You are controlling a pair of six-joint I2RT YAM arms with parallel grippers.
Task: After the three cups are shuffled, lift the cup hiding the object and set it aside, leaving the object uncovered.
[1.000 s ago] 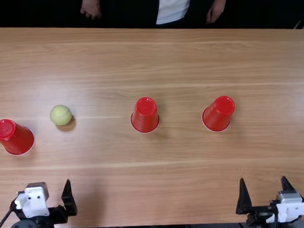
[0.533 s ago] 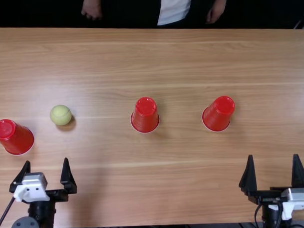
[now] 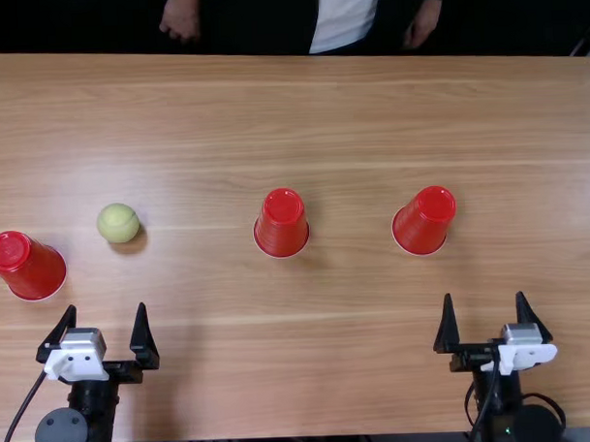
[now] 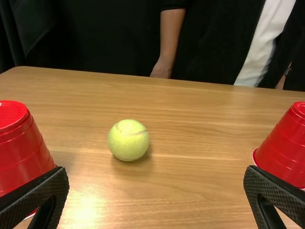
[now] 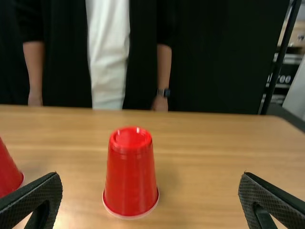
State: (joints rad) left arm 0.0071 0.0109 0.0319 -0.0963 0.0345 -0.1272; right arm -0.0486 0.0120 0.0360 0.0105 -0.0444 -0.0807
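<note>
Three inverted red cups are sitting across the surface [image 3: 291, 114]: left cup [image 3: 25, 266], middle cup [image 3: 282, 223], right cup [image 3: 425, 220]. The ball [image 3: 118, 223] is lying uncovered between left cup and middle cup. The left claw [image 3: 104, 313] and right claw [image 3: 483, 302] are hanging released by the near edge

three red cups [image 3: 281, 222], yellow-green tennis ball [image 3: 118, 223], light brown wood-grain table [image 3: 291, 105], black gripper fingers [image 3: 141, 333]
</note>
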